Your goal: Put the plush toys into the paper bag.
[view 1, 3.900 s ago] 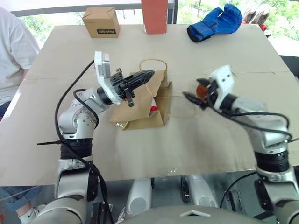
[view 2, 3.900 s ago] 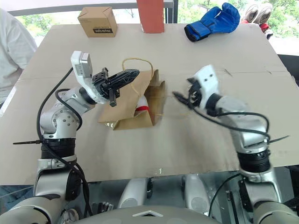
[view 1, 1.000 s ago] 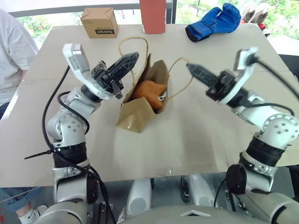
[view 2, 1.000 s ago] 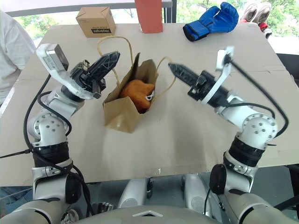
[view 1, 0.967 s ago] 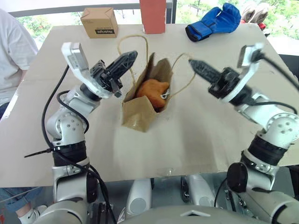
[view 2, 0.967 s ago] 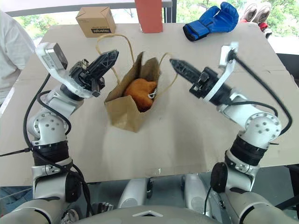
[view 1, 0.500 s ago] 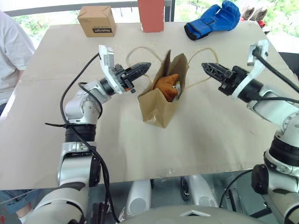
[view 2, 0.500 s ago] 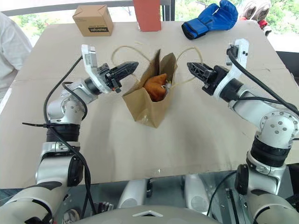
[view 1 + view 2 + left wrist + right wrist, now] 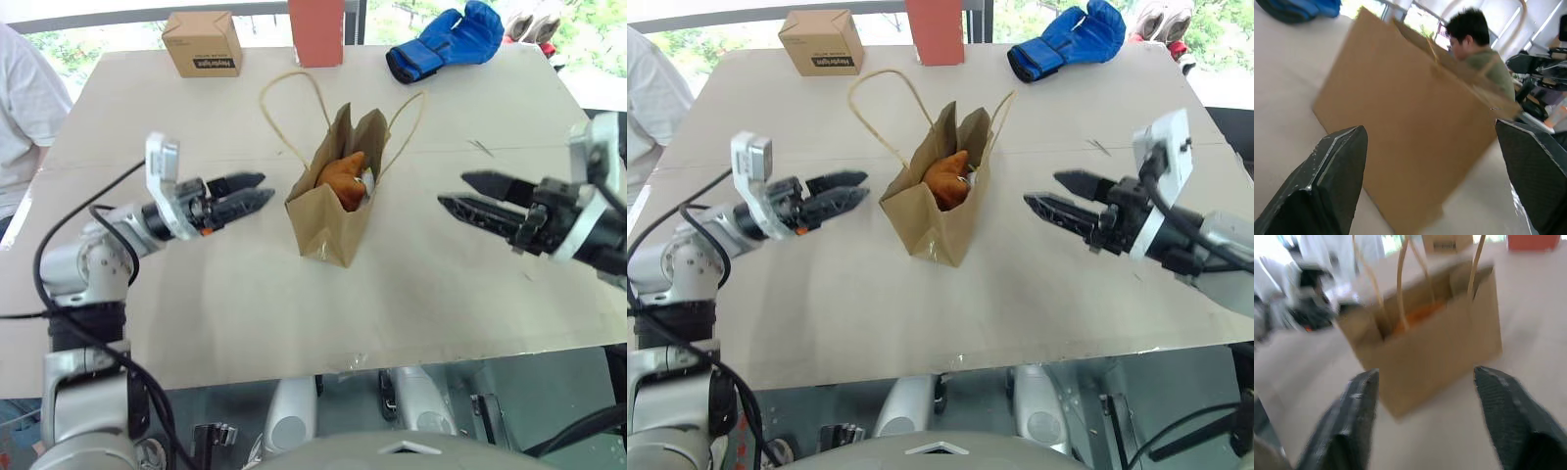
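Head views: the paper bag [image 9: 333, 211] is standing mid-desk, the brown plush toy [image 9: 340, 179] showing inside, with only a white sliver of the second toy visible. The left end effector [image 9: 253, 193] and right end effector [image 9: 468, 198] are flanking it, fingers apart, empty. Wrist views: the bag is standing unsupported and leaning slightly; a brush from either end effector could tip it.

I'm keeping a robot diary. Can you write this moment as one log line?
paper bag: upright | brown plush toy: inside | left claw: open, beside bag | right claw: open, beside bag
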